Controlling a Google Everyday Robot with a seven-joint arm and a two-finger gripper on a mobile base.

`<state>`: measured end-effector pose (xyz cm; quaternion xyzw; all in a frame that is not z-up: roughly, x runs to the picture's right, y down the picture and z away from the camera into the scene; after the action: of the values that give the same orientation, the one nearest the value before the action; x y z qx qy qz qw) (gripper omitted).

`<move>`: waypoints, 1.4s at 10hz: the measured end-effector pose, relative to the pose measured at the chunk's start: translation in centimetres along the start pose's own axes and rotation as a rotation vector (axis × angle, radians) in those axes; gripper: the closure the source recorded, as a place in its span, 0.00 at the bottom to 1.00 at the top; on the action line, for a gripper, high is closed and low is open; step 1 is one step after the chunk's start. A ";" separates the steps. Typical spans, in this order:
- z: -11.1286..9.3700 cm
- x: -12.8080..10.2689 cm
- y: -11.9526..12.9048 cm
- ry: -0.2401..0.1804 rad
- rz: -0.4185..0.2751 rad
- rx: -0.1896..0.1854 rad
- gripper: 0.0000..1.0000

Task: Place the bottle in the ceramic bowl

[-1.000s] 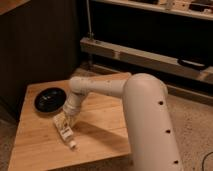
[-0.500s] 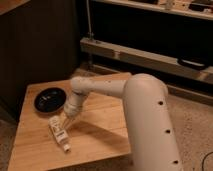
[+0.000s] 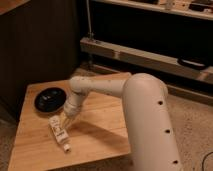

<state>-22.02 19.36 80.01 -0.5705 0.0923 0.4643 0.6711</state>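
Observation:
The white bottle point(image 3: 59, 133) lies on its side on the wooden table point(image 3: 100, 130). Its cap point(image 3: 66, 148) points toward the front edge. My gripper point(image 3: 65, 120) hangs at the end of the white arm, right over the bottle's upper end and close to it. I cannot tell whether it touches the bottle. The black ceramic bowl point(image 3: 50, 99) sits on the table's left part, a short way behind and left of the bottle. It holds nothing.
The white arm point(image 3: 145, 115) reaches in from the right across the table. A dark cabinet wall point(image 3: 40, 45) stands behind the table. A metal shelf frame point(image 3: 145, 55) stands at the back right. Speckled floor point(image 3: 195, 125) lies to the right.
The bottle has shifted a little to the left on the table and lies flatter. My gripper has stayed almost in place over it.

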 end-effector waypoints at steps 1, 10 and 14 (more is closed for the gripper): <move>0.0 0.0 0.0 0.000 0.000 0.001 0.78; -0.7 0.5 -0.8 -0.027 0.031 0.060 0.20; -4.4 3.5 -1.5 -0.107 0.113 0.242 0.20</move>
<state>-17.20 17.58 77.28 -0.4537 0.1435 0.5164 0.7119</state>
